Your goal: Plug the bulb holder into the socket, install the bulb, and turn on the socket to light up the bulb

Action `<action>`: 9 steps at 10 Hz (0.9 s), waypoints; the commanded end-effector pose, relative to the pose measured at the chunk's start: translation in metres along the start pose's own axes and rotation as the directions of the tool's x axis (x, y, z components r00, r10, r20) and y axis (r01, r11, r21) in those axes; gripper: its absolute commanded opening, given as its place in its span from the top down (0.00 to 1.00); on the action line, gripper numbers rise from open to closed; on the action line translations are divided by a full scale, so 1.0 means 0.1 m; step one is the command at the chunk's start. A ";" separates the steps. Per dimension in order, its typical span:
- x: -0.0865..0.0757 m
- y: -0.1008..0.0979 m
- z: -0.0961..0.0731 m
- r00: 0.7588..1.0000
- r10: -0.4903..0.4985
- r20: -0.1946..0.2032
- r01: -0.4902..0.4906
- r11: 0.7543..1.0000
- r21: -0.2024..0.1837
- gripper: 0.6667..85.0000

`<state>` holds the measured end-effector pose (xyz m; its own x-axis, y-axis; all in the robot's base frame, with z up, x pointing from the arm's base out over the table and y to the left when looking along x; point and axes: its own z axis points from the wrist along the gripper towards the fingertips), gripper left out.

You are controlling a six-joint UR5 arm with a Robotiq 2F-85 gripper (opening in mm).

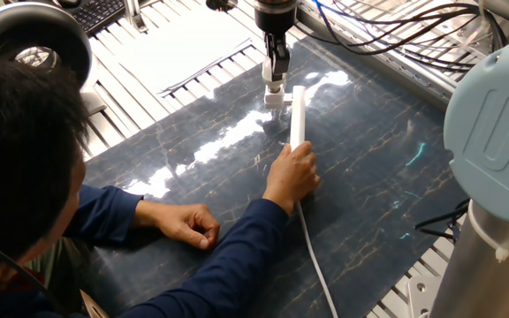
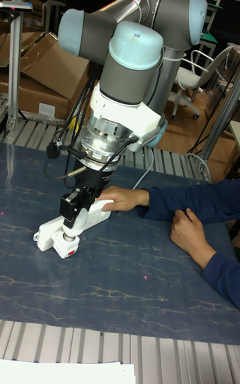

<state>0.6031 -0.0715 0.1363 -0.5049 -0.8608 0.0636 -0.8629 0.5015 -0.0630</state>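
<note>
The socket (image 1: 297, 119) is a long white strip held on edge above the dark mat, its near end gripped by a person's hand (image 1: 292, 175). The white bulb holder (image 1: 277, 100) sits tight against the strip's far end; whether it is plugged in I cannot tell. My gripper (image 1: 274, 85) points straight down over it, shut on the small white bulb (image 2: 69, 229), whose lower end meets the top of the bulb holder (image 2: 65, 245). The tall fixed view shows the gripper (image 2: 71, 221) from the side, with the socket (image 2: 45, 233) behind it. A red mark shows on the holder's front.
The person sits at the near left, the other hand (image 1: 188, 225) resting on the mat. The socket's white cord (image 1: 316, 265) runs toward the near edge. The arm's base (image 1: 493, 177) stands at right. Cables (image 1: 387, 35) and a slatted table surround the mat.
</note>
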 end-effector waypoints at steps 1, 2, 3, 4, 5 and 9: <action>0.01 0.04 0.00 1.000 -0.018 0.005 0.018 1.000 -0.016 1.00; 0.02 0.05 0.00 0.999 -0.047 -0.001 0.047 0.999 -0.018 1.00; 0.03 0.05 0.00 0.997 -0.076 -0.002 0.076 0.997 -0.017 1.00; 0.01 0.04 0.00 0.995 -0.099 0.003 0.099 0.995 -0.015 1.00; -0.01 0.03 0.00 0.994 -0.110 0.000 0.110 0.994 -0.013 1.00; 0.02 -0.01 0.01 0.992 -0.128 -0.010 0.128 0.992 0.001 1.00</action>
<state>0.6015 -0.0735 0.1356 -0.4037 -0.9107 0.0872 -0.9148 0.4005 -0.0523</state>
